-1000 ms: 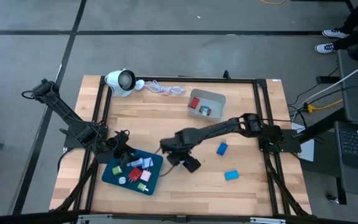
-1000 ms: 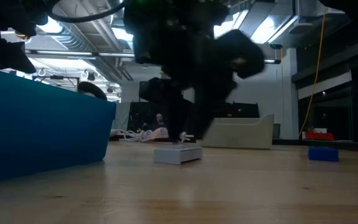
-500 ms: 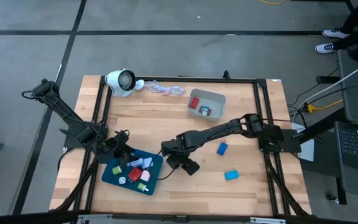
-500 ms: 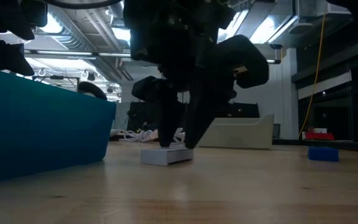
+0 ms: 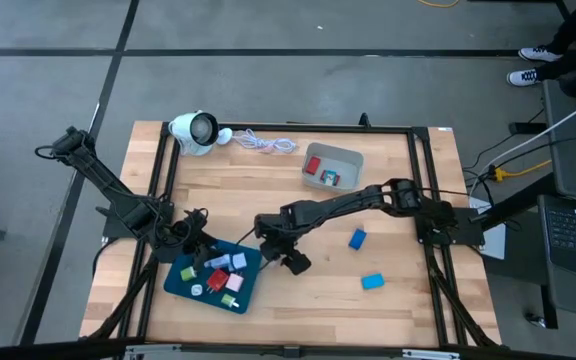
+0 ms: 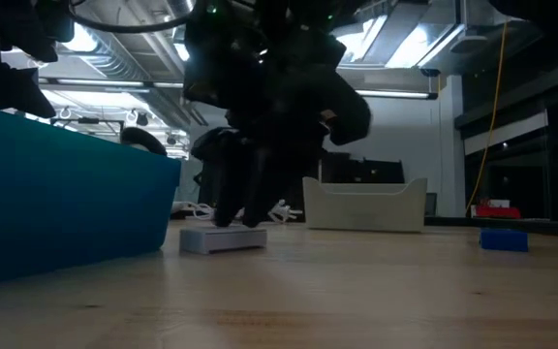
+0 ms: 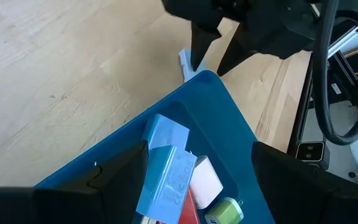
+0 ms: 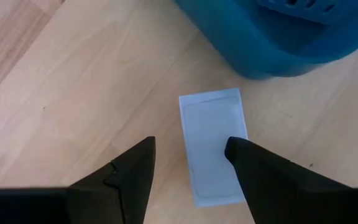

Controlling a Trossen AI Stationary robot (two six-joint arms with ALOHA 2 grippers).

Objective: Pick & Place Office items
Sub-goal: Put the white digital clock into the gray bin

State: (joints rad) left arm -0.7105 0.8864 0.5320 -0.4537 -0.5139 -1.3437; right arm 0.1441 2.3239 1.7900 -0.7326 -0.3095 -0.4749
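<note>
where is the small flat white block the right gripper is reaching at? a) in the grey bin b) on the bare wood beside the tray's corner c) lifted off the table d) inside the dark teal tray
b: the small flat white block lies flat on the wooden table, just outside the dark teal tray, with the open right gripper astride it.

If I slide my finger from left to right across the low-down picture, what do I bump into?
Blue tray → white piece under the right gripper → grey bin → blue block.

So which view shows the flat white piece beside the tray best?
The right wrist view: the white piece lies flat between the open right tool. The low view shows its edge, the left wrist view a corner; the high view hides it.
</note>
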